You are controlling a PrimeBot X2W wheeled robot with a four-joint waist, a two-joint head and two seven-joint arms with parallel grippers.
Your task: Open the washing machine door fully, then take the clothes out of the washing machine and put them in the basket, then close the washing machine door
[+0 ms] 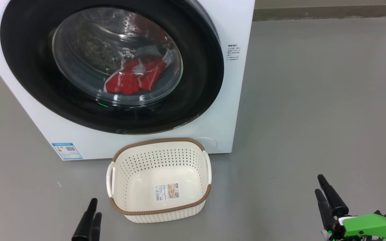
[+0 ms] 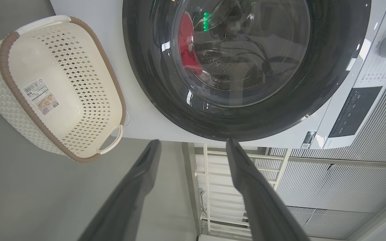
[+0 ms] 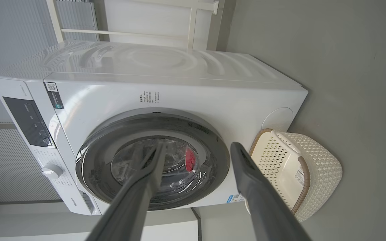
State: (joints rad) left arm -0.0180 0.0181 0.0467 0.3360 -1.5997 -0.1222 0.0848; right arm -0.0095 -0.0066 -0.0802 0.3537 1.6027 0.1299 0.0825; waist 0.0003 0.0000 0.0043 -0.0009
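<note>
Washing machine door [image 1: 28, 67] shut, red clothes [image 1: 131, 80] behind its glass [image 1: 89, 43], basket [image 1: 159, 157] just before it; I see left tool [image 1: 95, 207] and right tool [image 1: 319, 184] both released.

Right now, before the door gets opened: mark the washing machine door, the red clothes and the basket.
washing machine door [image 1: 25, 60], head view, left side of its glossy black rim.
red clothes [image 1: 131, 80], head view, middle of the red fabric seen through the door glass.
basket [image 1: 159, 158], head view, perforated far inner wall.
</note>
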